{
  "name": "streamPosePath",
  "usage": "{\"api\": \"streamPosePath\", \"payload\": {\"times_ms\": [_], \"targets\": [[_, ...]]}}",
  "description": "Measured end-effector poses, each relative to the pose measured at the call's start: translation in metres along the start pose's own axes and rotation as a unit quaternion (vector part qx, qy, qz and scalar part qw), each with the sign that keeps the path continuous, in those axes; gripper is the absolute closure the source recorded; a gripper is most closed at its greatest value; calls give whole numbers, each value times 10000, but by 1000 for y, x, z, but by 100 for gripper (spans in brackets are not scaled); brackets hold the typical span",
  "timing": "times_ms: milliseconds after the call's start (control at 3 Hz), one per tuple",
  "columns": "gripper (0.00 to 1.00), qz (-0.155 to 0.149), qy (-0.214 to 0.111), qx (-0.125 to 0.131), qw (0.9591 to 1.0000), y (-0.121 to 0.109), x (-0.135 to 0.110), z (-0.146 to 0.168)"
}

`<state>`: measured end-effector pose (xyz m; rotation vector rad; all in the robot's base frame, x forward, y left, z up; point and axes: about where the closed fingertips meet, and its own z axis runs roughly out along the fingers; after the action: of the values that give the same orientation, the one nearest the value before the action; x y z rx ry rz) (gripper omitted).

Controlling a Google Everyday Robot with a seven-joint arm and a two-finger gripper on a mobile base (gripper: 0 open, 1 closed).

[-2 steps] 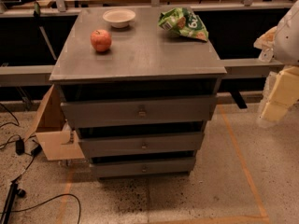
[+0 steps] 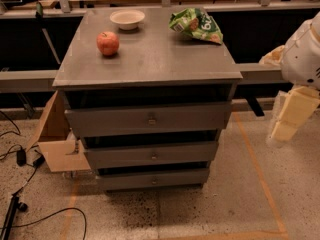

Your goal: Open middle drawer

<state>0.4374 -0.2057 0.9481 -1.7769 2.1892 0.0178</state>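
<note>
Far right edge of the view: the gripper (image 2: 291, 118), pale yellow, hanging under the white arm housing (image 2: 302, 54) and above the speckled floor (image 2: 240, 209). Fully open. Nothing plainly in its grasp. Well apart from the cabinet, off its right side, touching no drawer.

Leftward from there: the grey cabinet (image 2: 150, 64), with three drawer fronts stacked down its face. In between the top drawer (image 2: 115, 120) and the bottom drawer (image 2: 125, 180), the middle drawer (image 2: 120, 156), a long flat panel with a small knob (image 2: 154, 156) at its centre. Looks shut, with a dark gap along its upper edge.

On the cabinet top: a red apple (image 2: 108, 43) toward the left, a white bowl (image 2: 127, 19) behind it, and a green chip bag (image 2: 196, 26) at the back right, all clear of the front edge. Beside the cabinet on the left, a cardboard box (image 2: 55, 144) and loose cables (image 2: 20, 159) on the floor. To the right, an orange tape line (image 2: 255, 169) running along the floor below the gripper.

Reads as the approach step: no contact with the knob, drawer not yet drawn out. Calls next for swinging the gripper left and down to face the cabinet front, then lining up on the middle knob and not the ones just above and below. Then for closing on it and pulling straight out, away from the cabinet. Needs a careful aim, given how small the knob looks and how close the neighbouring fronts sit.
</note>
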Motion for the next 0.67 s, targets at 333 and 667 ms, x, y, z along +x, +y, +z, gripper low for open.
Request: {"api": "streamPosePath", "payload": {"times_ms": [333,667], "targets": [[0,-349,-321,-406,9980,20,-2,68],[0,-844,-496,-734,9925,43,0,158]]}}
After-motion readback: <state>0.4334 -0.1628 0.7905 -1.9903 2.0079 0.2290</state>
